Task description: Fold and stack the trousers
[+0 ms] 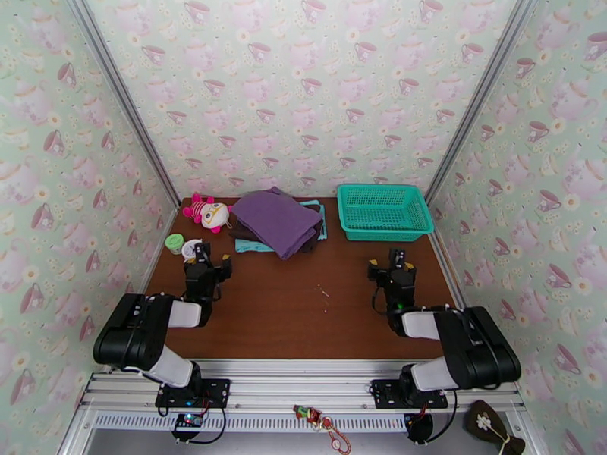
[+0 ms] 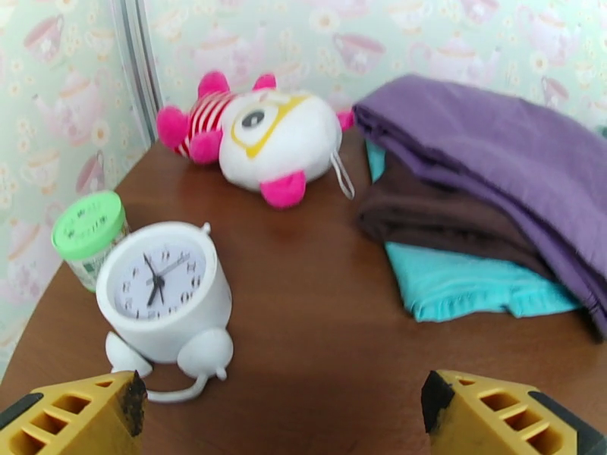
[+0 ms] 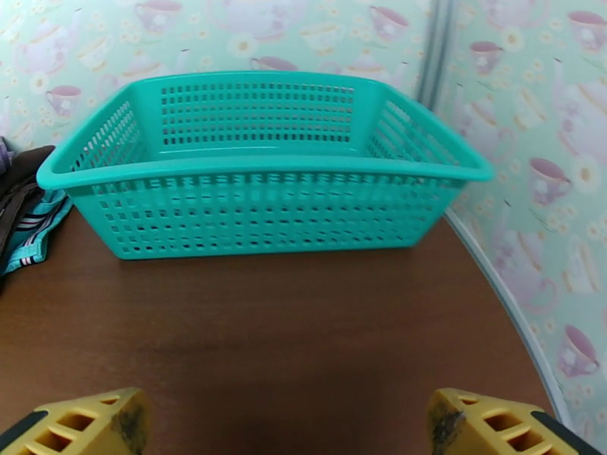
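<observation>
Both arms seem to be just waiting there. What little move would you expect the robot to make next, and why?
Probably the left gripper eases forward toward the near edge of the purple trousers. Its jaws stand open and empty, it is the nearer arm, and the trousers lie untouched atop the dark brown garment and teal cloth.

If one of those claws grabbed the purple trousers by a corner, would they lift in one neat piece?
Probably not. The purple trousers look thin and soft, with limp folded edges, so they would likely unfold and dangle. They seem light for their size. Lying on the brown garment, they might drag it along slightly.
</observation>
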`<state>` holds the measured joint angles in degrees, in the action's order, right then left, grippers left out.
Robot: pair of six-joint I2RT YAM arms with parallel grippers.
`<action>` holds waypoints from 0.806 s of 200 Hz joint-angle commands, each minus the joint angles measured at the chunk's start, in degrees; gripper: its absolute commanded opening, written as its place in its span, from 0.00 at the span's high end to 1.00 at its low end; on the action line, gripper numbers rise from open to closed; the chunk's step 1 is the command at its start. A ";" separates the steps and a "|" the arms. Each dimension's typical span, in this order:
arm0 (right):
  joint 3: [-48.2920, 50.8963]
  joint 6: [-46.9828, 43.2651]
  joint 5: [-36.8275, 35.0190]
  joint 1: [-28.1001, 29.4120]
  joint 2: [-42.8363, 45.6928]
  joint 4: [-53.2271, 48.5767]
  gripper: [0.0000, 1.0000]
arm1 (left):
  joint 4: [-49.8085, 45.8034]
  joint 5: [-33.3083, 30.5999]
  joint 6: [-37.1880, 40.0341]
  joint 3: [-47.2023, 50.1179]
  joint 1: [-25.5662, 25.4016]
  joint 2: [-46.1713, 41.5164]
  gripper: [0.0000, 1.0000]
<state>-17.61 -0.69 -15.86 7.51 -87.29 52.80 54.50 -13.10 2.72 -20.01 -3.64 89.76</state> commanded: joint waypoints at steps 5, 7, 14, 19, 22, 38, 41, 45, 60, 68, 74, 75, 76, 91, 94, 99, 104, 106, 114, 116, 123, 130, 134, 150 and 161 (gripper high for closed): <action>-6.51 2.04 13.69 -5.07 -0.85 -5.00 0.01 | 3.10 -0.78 1.23 -0.02 -0.43 0.41 0.00; -6.11 2.37 14.26 -5.54 -0.95 -4.17 0.01 | 3.25 -0.78 1.23 -0.03 -0.45 0.48 0.00; -5.37 2.88 15.66 -6.34 -1.55 -1.57 0.01 | 3.22 -0.72 1.24 0.06 -0.42 0.46 0.00; -5.55 2.61 15.49 -6.36 -1.30 -2.28 0.01 | 3.00 -0.73 1.23 0.03 -0.40 0.38 0.00; -5.71 2.54 15.45 -6.34 -1.02 -3.01 0.01 | 3.10 -0.74 1.23 -0.02 -0.37 0.48 0.00; -5.79 2.02 14.20 -5.61 -1.19 -3.00 0.01 | 3.24 -0.78 1.23 0.06 -0.41 0.46 0.00; -5.78 2.00 14.09 -5.59 -1.07 -3.26 0.01 | 3.31 -0.78 1.30 0.04 -0.33 0.50 0.00; -5.81 1.92 13.99 -5.43 -1.09 -3.35 0.01 | 3.33 -0.78 1.28 0.06 -0.44 0.43 0.00; -5.81 1.88 13.70 -5.36 -1.13 -3.19 0.01 | 3.42 -0.87 1.32 0.12 -0.40 0.49 0.00; -5.73 1.86 13.71 -5.31 -1.18 -3.08 0.01 | 3.23 -0.83 1.28 0.06 -0.32 0.35 0.00; -5.70 1.92 13.67 -5.31 -1.14 -3.05 0.01 | 3.39 -0.87 1.28 0.08 -0.40 0.48 0.00; -5.74 1.92 13.67 -5.31 -1.13 -3.05 0.01 | 3.36 -0.87 1.30 0.11 -0.40 0.49 0.00; -5.71 1.92 13.66 -5.36 -1.13 -3.05 0.00 | 3.35 -0.87 1.31 0.09 -0.40 0.46 0.00; -5.49 1.93 13.64 -5.31 -1.09 -2.69 0.01 | 3.33 -0.87 1.32 0.06 -0.40 0.42 0.00; -5.28 1.98 13.34 -5.31 -1.01 -2.31 0.01 | 3.33 -0.86 1.24 0.08 -0.40 0.46 0.00; -4.51 2.36 12.79 -5.31 -0.89 -1.11 0.01 | 3.32 -0.79 1.23 0.05 -0.41 0.50 0.00; -3.29 2.77 12.07 -5.31 -0.87 1.15 0.01 | 3.33 -0.87 1.32 0.06 -0.40 0.46 0.00; -2.69 2.86 11.77 -5.33 -0.87 2.29 0.01 | 3.33 -0.87 1.32 0.10 -0.40 0.45 0.00; -0.33 3.27 10.84 -5.31 -1.00 7.00 0.01 | 3.33 -0.87 1.25 0.11 -0.41 0.53 0.00; 0.09 3.40 10.49 -5.31 -1.01 7.77 0.01 | 3.33 -0.87 1.28 0.14 -0.40 0.51 0.00; 1.10 3.54 10.11 -5.31 -1.11 10.03 0.01 | 3.42 -0.87 1.30 0.17 -0.44 0.47 0.00; 0.67 2.90 11.39 -5.31 -1.05 9.19 0.01 | 3.42 -0.87 1.32 0.15 -0.47 0.50 0.00; -0.36 2.08 13.35 -5.31 -1.09 7.40 0.01 | 3.42 -0.87 1.32 0.20 -0.45 0.50 0.00; -4.34 0.41 18.82 -5.63 -0.53 -1.46 0.01 | 3.42 -0.87 1.32 0.17 -0.45 0.42 0.00; -5.75 2.08 14.50 -5.57 -1.57 -2.23 0.01 | 3.41 -0.87 1.32 0.15 -0.42 0.43 0.00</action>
<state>-19.46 0.80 -1.17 1.93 -88.88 54.13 56.84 -13.13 3.27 -20.01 -3.84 89.76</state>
